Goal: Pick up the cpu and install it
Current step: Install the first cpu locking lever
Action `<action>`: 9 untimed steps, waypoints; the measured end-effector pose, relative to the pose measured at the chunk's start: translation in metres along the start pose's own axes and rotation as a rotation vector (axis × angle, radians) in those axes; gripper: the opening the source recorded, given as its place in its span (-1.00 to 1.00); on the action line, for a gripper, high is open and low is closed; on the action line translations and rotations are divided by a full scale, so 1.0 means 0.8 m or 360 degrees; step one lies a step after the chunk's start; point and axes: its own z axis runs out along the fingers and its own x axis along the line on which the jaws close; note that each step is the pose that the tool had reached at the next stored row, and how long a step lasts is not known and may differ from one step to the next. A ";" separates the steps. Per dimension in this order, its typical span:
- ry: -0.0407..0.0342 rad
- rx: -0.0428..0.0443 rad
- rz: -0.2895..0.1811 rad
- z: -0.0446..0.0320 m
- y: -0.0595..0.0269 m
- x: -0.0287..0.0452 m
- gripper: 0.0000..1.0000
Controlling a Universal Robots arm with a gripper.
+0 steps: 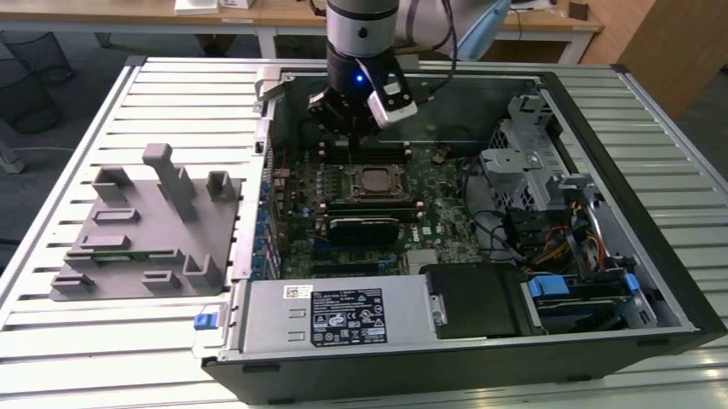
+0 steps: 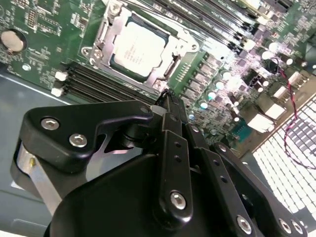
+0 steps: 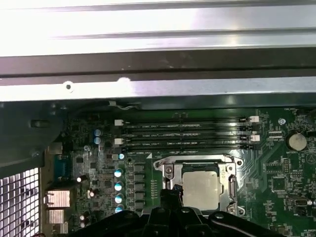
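Observation:
The cpu (image 1: 373,181), a small square chip with a silvery top, lies flat inside the socket frame (image 2: 183,48) on the green motherboard (image 1: 438,217). Both wrist views show the cpu (image 2: 136,47) (image 3: 200,187) seated in the frame, with nothing on it. My gripper (image 1: 344,136) hangs above the board, just beyond the socket, over the memory slots. In the second wrist view the gripper (image 2: 165,98) has its black fingers pressed together, shut and holding nothing. The gripper (image 3: 170,193) tip sits beside one edge of the socket, apart from the chip.
The open computer case lies on a slatted metal table (image 1: 114,332). A grey plastic fixture tray (image 1: 142,230) stands at the exterior view's left. The power supply (image 1: 330,315), drive cage (image 1: 534,170) and cables (image 1: 546,239) crowd the case. Memory slots (image 3: 187,133) run beside the socket, below the case wall (image 3: 158,89).

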 end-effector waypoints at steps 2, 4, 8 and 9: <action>0.0000 0.0000 0.0000 0.0001 0.001 0.0047 -0.77; 0.0000 0.0000 -0.0001 0.0006 0.004 0.0116 -0.77; 0.0000 0.0000 -0.0001 0.0013 0.008 0.0171 -0.77; 0.0000 0.0000 -0.0001 0.0015 0.009 0.0187 -0.77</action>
